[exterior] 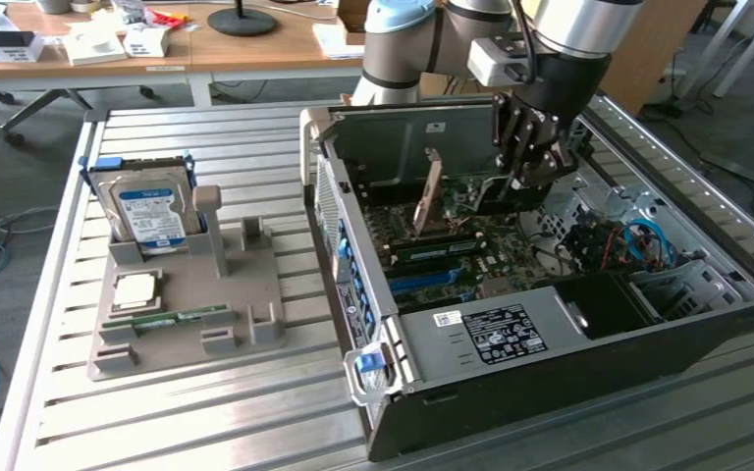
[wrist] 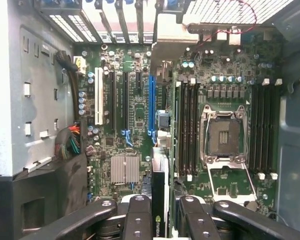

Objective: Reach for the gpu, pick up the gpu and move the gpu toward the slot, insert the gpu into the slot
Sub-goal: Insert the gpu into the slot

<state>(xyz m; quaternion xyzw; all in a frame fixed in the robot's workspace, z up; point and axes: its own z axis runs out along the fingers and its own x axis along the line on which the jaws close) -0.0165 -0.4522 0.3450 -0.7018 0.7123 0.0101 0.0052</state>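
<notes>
My gripper reaches down into the open computer case and is shut on the gpu. The card stands on edge above the motherboard, its pale bracket end toward the case's rear wall. In the wrist view the gpu runs edge-on away from between my fingers, with its silver bracket at the far end. It hangs over the motherboard next to the long blue slot, slightly to one side of it. I cannot tell whether its lower edge touches the board.
Black expansion slots, memory slots, an empty CPU socket and a silver heatsink surround the card. At the exterior view's left, a grey fixture holds a hard drive, a processor and a memory stick.
</notes>
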